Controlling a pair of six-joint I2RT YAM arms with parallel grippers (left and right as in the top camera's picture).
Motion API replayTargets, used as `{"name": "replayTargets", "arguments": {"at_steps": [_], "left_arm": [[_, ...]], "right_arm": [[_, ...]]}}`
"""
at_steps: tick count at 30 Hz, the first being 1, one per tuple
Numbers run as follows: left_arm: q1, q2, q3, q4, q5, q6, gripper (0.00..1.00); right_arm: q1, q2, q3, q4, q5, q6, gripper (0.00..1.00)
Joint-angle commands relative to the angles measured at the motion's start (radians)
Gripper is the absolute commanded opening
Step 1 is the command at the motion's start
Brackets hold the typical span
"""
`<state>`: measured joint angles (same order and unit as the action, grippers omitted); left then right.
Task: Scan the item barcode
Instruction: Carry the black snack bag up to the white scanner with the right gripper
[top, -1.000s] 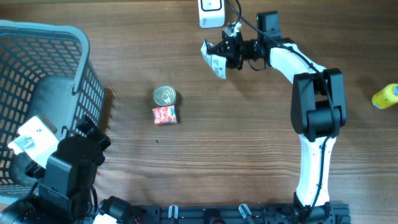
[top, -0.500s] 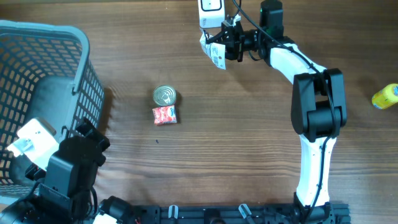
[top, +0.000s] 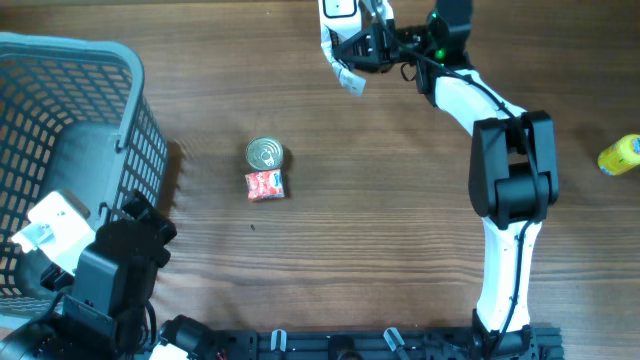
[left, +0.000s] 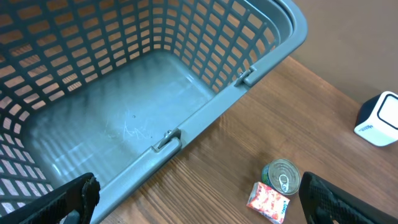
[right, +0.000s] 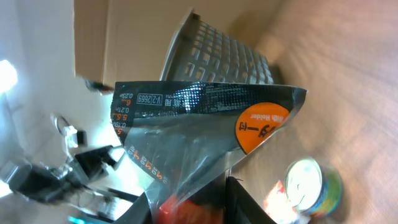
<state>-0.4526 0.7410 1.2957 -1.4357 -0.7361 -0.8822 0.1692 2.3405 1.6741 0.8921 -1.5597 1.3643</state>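
Nearest to us, at the near left corner of the tabletop, the left gripper (left: 199, 202) hangs with its jaws spread wide and nothing between them, angled over the grey-blue plastic basket (top: 130, 90) that fills the left edge. From the left wrist we look down into that basket (left: 205, 112) and see only its latticed walls and scuffed floor. Further in, around the middle of the tabletop and left of centre, lies a small red packet (top: 265, 185), and just beyond it, touching or nearly so, stands a tin can (top: 265, 154) upright with its ring-pull lid facing up; the left wrist view shows the same packet (left: 268, 202) and can (left: 281, 177) side by side. Out at the right edge, well apart from the rest, a yellow container (top: 620, 155) is partly cut off by the frame. At the far edge the right arm reaches leftward, and the right gripper (top: 365, 45) is clamped on a foil pouch (top: 345, 78), which it holds clear of the tabletop. From the right wrist we see the gripper (right: 189, 205) pinching the pouch (right: 205, 130) at its lower part, the dark printed face with an orange oval label turned toward the camera. Just past the pouch, against the far edge, sits the white barcode scanner (top: 338, 12); we cannot tell whether the two touch. The scanner (left: 380, 118) also shows from the left wrist.
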Motion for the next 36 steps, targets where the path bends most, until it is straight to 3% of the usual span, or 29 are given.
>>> {"name": "replayTargets", "arguments": {"at_steps": [1, 6, 9, 12, 15, 22, 26, 29, 32, 36], "left_arm": [[-0.003, 0.003, -0.002, 0.002, -0.016, -0.021, 1.0], [-0.003, 0.003, -0.002, 0.002, -0.017, -0.021, 1.0], [-0.003, 0.003, -0.002, 0.002, -0.017, -0.021, 1.0], [-0.003, 0.003, -0.002, 0.002, -0.017, -0.024, 1.0], [-0.003, 0.003, -0.002, 0.003, -0.017, -0.024, 1.0], [-0.003, 0.003, -0.002, 0.003, -0.017, -0.024, 1.0], [-0.003, 0.003, -0.002, 0.002, -0.017, -0.024, 1.0], [-0.003, 0.003, -0.002, 0.002, -0.017, -0.024, 1.0], [-0.003, 0.003, -0.002, 0.002, -0.017, -0.024, 1.0], [-0.003, 0.003, -0.002, 0.003, -0.018, -0.024, 1.0]], "right_arm": [[0.0, -0.035, 0.014, 0.152, -0.063, -0.048, 0.27], [0.0, -0.035, 0.014, 0.133, -0.063, -0.294, 0.33], [0.0, -0.035, 0.014, 0.105, -0.04, -0.38, 0.31], [0.0, -0.035, 0.014, -0.008, 0.066, -0.333, 0.28], [0.0, -0.035, 0.014, -0.186, 0.18, -0.183, 0.26], [0.002, -0.035, 0.014, -0.32, 0.414, -0.171, 0.26], [0.002, -0.035, 0.014, -0.436, 0.653, -0.303, 0.25], [0.008, -0.035, 0.014, -0.493, 0.842, -0.483, 0.23], [0.017, -0.035, 0.014, -0.493, 0.933, -0.633, 0.23], [0.018, -0.035, 0.014, -0.483, 0.909, -0.652, 0.23]]}}
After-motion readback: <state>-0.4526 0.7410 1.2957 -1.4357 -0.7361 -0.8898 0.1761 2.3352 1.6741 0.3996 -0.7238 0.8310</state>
